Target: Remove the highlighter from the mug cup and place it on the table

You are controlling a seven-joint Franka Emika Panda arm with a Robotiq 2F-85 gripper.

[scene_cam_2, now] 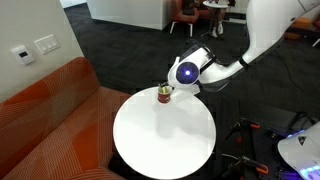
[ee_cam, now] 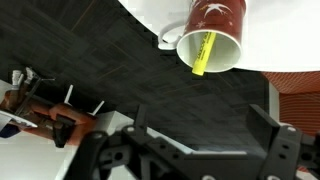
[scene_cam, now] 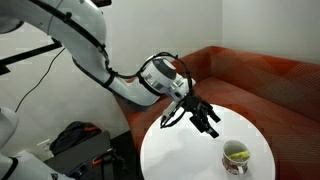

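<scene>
Pincer (scene_cam: pixel 205 118) was spread wide and empty, poised above the table (scene_cam: pixel 180 150). A red mug (scene_cam: pixel 236 157) with white markings stood on the table ahead of the fingertips, apart from them; the yellow-green highlighter (ee_cam: pixel 203 55) leaned inside it against the rim, untouched.

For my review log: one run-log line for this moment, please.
phase: approach | jaws: open, empty, apart from mug | highlighter: inside mug | mug: on table, near edge
</scene>
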